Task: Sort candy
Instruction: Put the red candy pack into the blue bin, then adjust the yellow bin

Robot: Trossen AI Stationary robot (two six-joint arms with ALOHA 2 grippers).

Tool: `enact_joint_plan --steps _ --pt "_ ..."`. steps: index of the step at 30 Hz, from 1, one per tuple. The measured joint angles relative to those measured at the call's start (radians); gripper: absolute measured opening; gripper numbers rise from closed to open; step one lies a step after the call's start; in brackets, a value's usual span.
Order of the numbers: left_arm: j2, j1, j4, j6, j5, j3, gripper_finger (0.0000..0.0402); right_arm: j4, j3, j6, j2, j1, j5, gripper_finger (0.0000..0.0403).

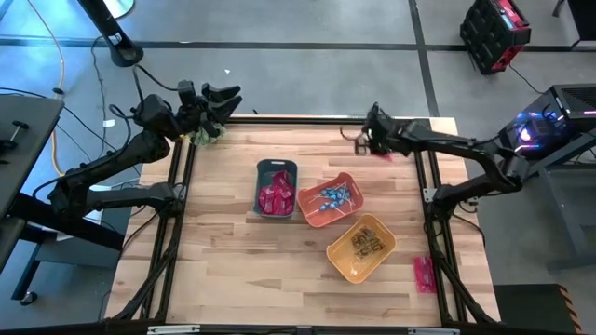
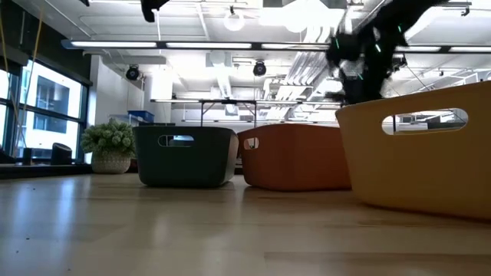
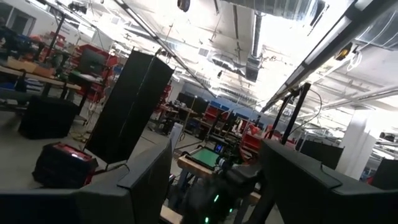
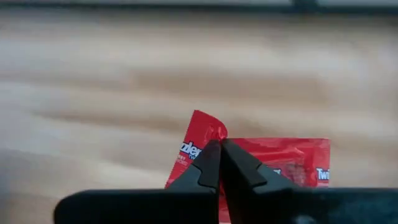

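My right gripper (image 4: 219,146) is low over the table's far edge (image 1: 375,144), shut on a flat red wrapped packet (image 4: 273,158). More red packets fill the grey-blue bin (image 1: 277,173). Blue lollipops lie in the orange bin (image 1: 346,181), and small brown pieces sit in the yellow bin (image 1: 346,265). My left gripper (image 1: 223,96) hangs open beyond the table's far left corner, above the leafy green potted plant. In its own wrist view, my left gripper (image 3: 217,180) faces the room. My right gripper pinches the red packet at its edge (image 4: 233,142), near the end that curls upward (image 4: 200,124), between the two shut fingertips (image 4: 208,162). The fingers slant down at it. The rest of the packet hangs in the air above the wooden table.
The three bins stand close together mid-table; in the low view they are the dark bin (image 2: 184,157), the orange bin (image 2: 295,157) and the yellow bin (image 2: 418,149). One red packet (image 1: 425,273) lies on the wood near the table's right edge, beside the frame. Bare wood stretches along the left and near sides.
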Motion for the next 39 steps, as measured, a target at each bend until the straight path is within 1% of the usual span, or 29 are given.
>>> enact_joint_plan --steps 2,3,6,10,14,16,18,19,21,24,26,28,31,34,38,39 --pt "0.000 0.000 0.009 0.001 0.000 0.000 0.0239 0.082 0.079 -0.050 -0.004 0.019 -0.006 0.0000" --pt "0.000 0.000 0.009 0.001 0.000 0.000 0.0239 0.139 0.109 -0.080 -0.003 0.029 -0.031 0.0000" --pt "0.000 0.000 0.008 0.011 -0.001 0.000 0.0239 0.354 0.178 -0.146 0.014 0.062 -0.138 0.0000" --pt "0.000 0.000 0.001 0.029 -0.002 0.000 0.0239 0.568 0.221 -0.131 0.078 0.106 -0.279 0.0000" --pt "0.000 0.000 -0.001 0.028 -0.004 0.000 0.0239 0.709 0.225 -0.130 0.176 0.175 -0.452 0.0000" --pt "0.000 0.000 -0.002 0.028 -0.005 0.000 0.0239 0.737 0.225 -0.146 0.234 0.218 -0.529 0.0000" --pt "0.000 0.000 -0.002 0.028 -0.005 0.000 0.0239 0.756 0.225 -0.145 0.291 0.255 -0.581 0.0000" --pt "0.000 0.000 -0.002 0.028 -0.005 0.000 0.0239 0.774 0.225 -0.144 0.317 0.273 -0.593 0.0000" --pt "0.000 0.000 -0.003 0.028 -0.005 0.000 0.0239 0.826 0.225 -0.128 0.361 0.303 -0.582 0.0000" --pt "0.000 0.000 -0.004 0.030 -0.005 0.000 0.0239 0.930 0.225 -0.068 0.409 0.338 -0.502 0.0004" --pt "0.000 0.000 -0.009 0.040 -0.006 0.000 0.0239 1.008 0.225 -0.048 0.432 0.348 -0.505 0.0015" --pt "0.000 0.000 -0.019 0.041 -0.018 0.000 0.0239 1.036 0.225 -0.033 0.440 0.357 -0.534 0.0036" --pt "0.000 0.000 -0.044 0.028 -0.054 0.000 0.0239 1.012 0.225 -0.039 0.440 0.376 -0.537 0.0078" --pt "0.000 0.000 -0.060 0.013 -0.063 0.000 0.0239 0.974 0.225 -0.049 0.440 0.386 -0.553 0.0119" --pt "0.000 -0.001 -0.061 -0.025 -0.045 0.000 0.0239 0.954 0.225 -0.063 0.395 0.386 -0.726 0.0152" --pt "0.000 -0.001 -0.060 -0.025 -0.036 0.000 0.0239 0.925 0.225 -0.059 0.372 0.394 -0.744 0.0155"
